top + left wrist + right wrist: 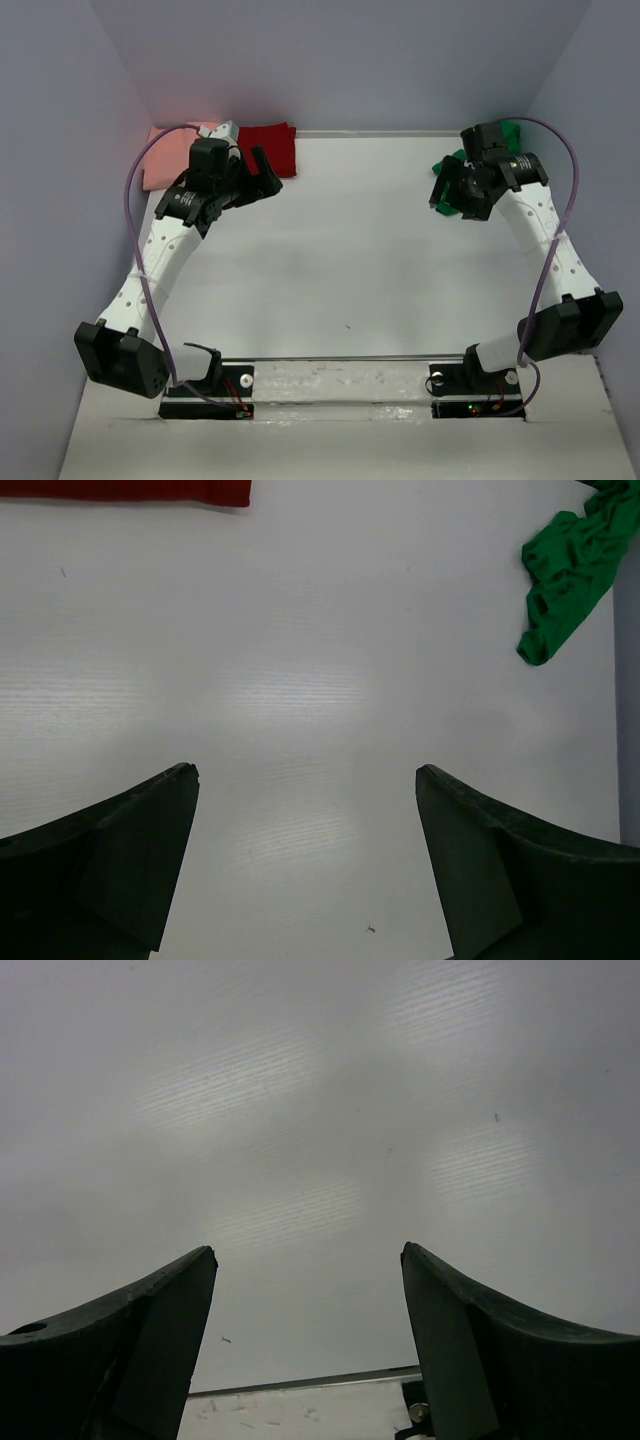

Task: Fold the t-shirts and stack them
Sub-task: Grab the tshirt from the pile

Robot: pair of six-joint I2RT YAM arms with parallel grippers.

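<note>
Tabletop (350, 260) white, walls (350, 60) lavender, green t-shirt (570, 570) crumpled.

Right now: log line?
left gripper: open, empty; right gripper: open, empty; green t-shirt: crumpled, far right; dark red t-shirt, pink t-shirt: far left

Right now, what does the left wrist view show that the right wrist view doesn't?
Only left wrist: an edge of the dark red t-shirt and the crumpled green t-shirt. Only right wrist: a metal rail along the table's edge, no shirts. Both: bare white table under an open, empty hand: left hand, right hand.
</note>
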